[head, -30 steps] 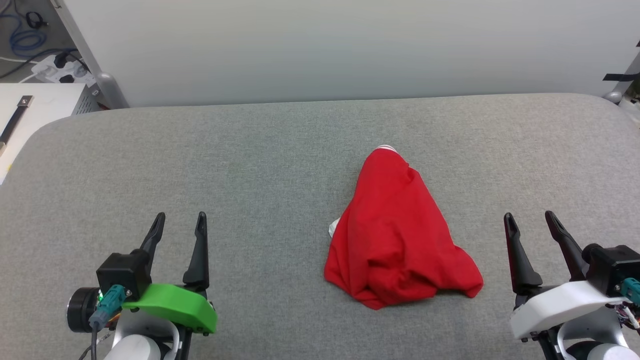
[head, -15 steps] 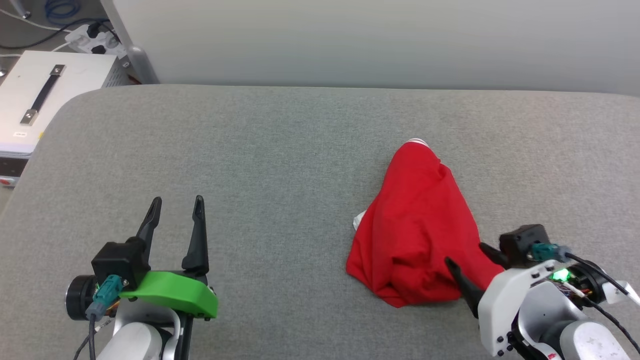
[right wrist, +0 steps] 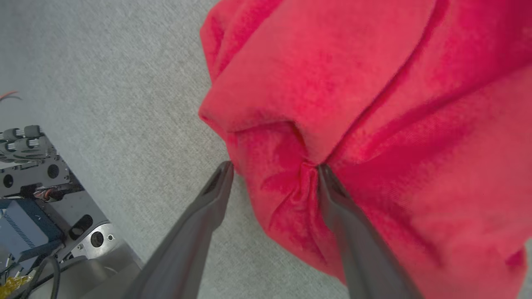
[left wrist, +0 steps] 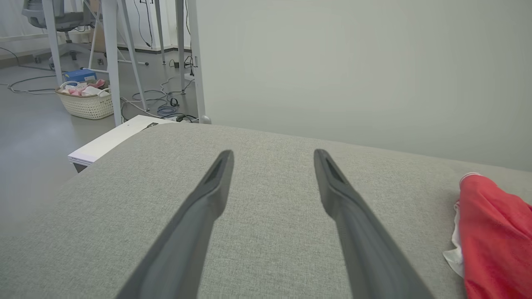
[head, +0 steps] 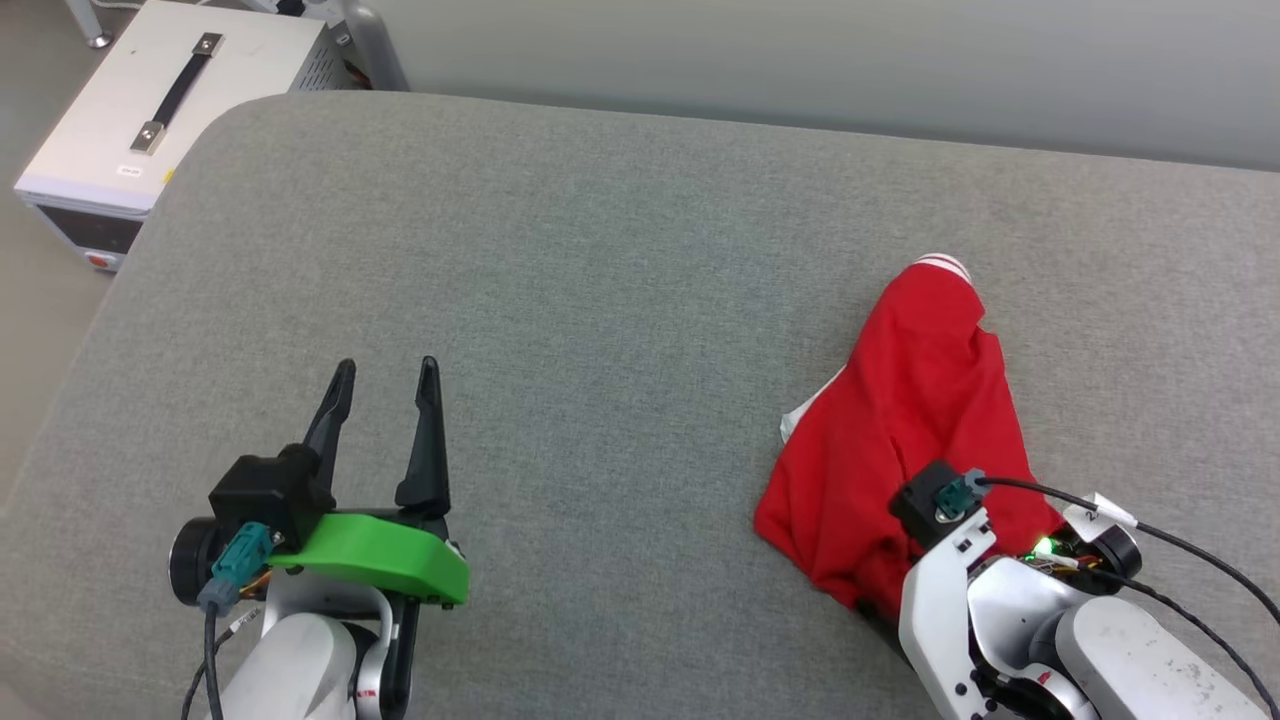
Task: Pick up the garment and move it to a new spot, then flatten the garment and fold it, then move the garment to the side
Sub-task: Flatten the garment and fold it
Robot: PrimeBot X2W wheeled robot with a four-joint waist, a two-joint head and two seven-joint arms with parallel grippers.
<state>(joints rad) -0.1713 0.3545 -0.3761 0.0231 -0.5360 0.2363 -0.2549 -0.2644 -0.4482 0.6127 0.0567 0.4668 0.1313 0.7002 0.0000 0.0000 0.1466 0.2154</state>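
Observation:
The garment [head: 920, 400] lies in a crumpled red heap on the right part of the grey padded table [head: 600, 280], with a bit of striped trim at its far tip and white cloth peeking out on its left. In the right wrist view my right gripper [right wrist: 274, 168] is open, its two fingers straddling a fold at the near edge of the garment [right wrist: 353, 83], one tip pressing into the cloth. My left gripper [head: 387, 365] hovers open over the table's left part with nothing in it, far from the garment [left wrist: 494, 232].
A white box with a black handle [head: 150, 110] stands off the table's far left corner. A pale wall panel [head: 800, 60] runs behind the table. In the left wrist view a basket [left wrist: 85, 104], cables and stand legs are on the floor beyond.
The head camera has turned, shifting the whole picture. My right arm has swung in from the right and tipped down onto the garment's near edge. The left gripper has kept its pose.

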